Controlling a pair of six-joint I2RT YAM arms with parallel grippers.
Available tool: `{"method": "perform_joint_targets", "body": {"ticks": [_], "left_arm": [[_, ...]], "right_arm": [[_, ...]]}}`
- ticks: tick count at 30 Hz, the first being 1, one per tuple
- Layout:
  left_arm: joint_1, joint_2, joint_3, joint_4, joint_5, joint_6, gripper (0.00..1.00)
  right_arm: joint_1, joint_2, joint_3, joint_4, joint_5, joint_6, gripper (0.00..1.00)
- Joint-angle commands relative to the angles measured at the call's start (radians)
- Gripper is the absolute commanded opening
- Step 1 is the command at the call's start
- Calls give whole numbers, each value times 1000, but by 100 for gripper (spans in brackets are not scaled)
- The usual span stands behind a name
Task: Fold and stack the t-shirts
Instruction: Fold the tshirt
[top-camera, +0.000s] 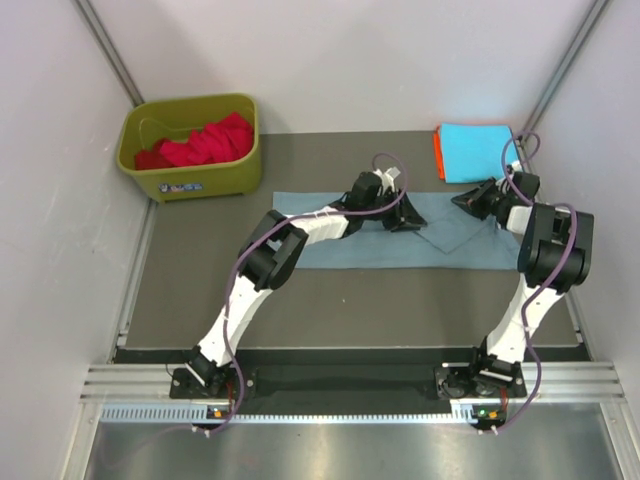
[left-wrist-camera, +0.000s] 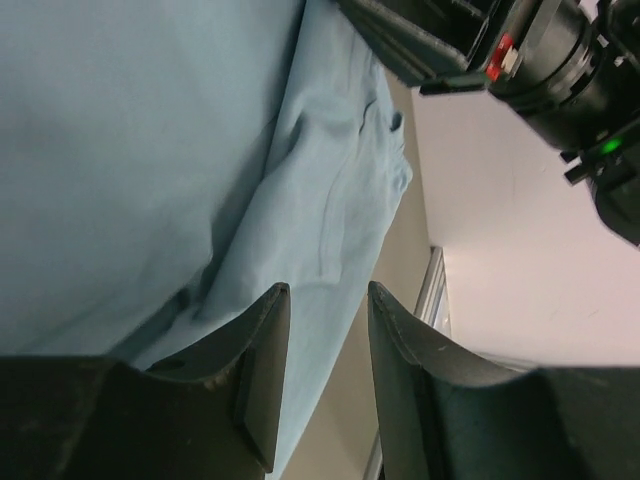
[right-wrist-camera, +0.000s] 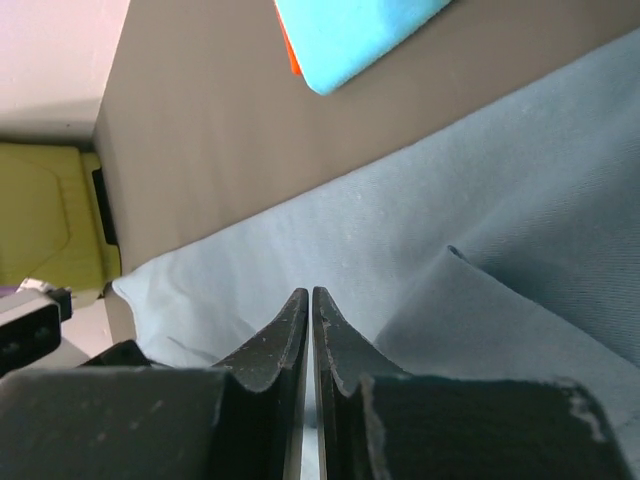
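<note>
A dusty grey-blue t-shirt (top-camera: 350, 250) lies spread across the middle of the table, with one part folded over near its right end. My left gripper (top-camera: 408, 218) hovers low over its upper middle. Its jaws stand open (left-wrist-camera: 325, 290) with only the shirt (left-wrist-camera: 330, 180) and the table behind them. My right gripper (top-camera: 462, 198) is at the shirt's upper right edge. It is shut (right-wrist-camera: 311, 292), and no cloth shows between its tips. The shirt (right-wrist-camera: 520, 200) has a raised fold just beside them. A folded cyan t-shirt (top-camera: 478, 150) rests on an orange one (top-camera: 438, 155) at the back right. Red t-shirts (top-camera: 205, 140) fill the bin.
The olive-green bin (top-camera: 190, 180) stands at the back left corner and also shows as the bin (right-wrist-camera: 40, 220) in the right wrist view. White walls close in on both sides. The right arm's wrist (left-wrist-camera: 560, 60) is close to my left gripper.
</note>
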Motion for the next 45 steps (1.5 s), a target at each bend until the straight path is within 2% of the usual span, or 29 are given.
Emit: {"method": "perform_joint_targets", "body": {"ticks": [1,4,8,17,25,30,31,34,37,38,41,44,45], "left_arm": [[-10,65,95,101,-43,-65,42],[-10,111,104,138,-49,-128,41],[-10,131,74,115,-62,-137,41],[7,110,35,-38,-90,-31,40],[10,62,-20,-115,-96,31,40],[13,50,82,-262,-78,165,40],[13,36,128,-322,-79,191,40],[21,-25,149,-344,-58,263,41],[33,-99,116,-361,-21,321,42],[39,-120,103,-365,-15,343,43],[78,-209,25,-388,3,363,43],[133,-307,-55,-486,-1,444,43],[166,-362,-75,-549,-15,470,44]], "right_arm": [[-25,20,-15,94,-27,1,5],[-37,33,-26,103,-22,2,5],[-42,56,-15,97,-21,-13,5],[-96,112,31,23,54,-51,5],[-93,83,72,-104,139,-48,5],[-88,79,120,-150,137,-50,5],[-88,73,135,-175,130,-82,5],[-91,39,190,-293,133,-142,5],[-96,-15,210,-371,152,-162,11],[-96,-27,216,-394,163,-165,19],[-93,-75,246,-506,211,-176,36],[-88,-130,249,-590,266,-176,46],[-86,-154,250,-613,269,-176,47]]}}
